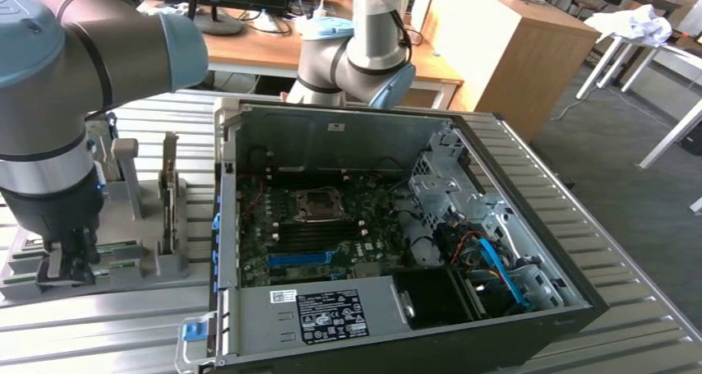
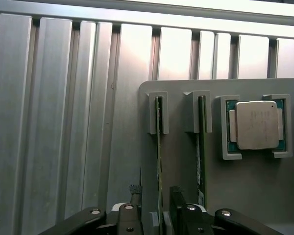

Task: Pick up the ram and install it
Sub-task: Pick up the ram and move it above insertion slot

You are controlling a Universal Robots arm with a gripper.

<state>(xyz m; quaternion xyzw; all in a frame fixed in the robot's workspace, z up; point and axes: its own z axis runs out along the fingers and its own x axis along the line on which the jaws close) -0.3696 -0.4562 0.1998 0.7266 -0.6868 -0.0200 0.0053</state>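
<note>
Holds fingers [image 1: 79,267] part open in the exterior view, gripping nothing, with the gripper [image 1: 68,271] pointing down into the grey holder [image 1: 154,267]. Sits on the ribbed metal table [image 1: 110,333], at the exterior view's left of the open computer case [image 1: 329,136]. Shows the motherboard [image 1: 318,226] inside the case and the power supply [image 1: 318,312] along its near side.

Straddles, in the wrist view, the ram [image 2: 159,147], which stands on edge in its holder slot. Keeps one finger [image 2: 179,203] to each side, jaws open and not clamped on it. Shows a second green stick [image 2: 201,147] upright in the next slot, just beside, and a processor [image 2: 257,125] in its own pocket beyond.
</note>
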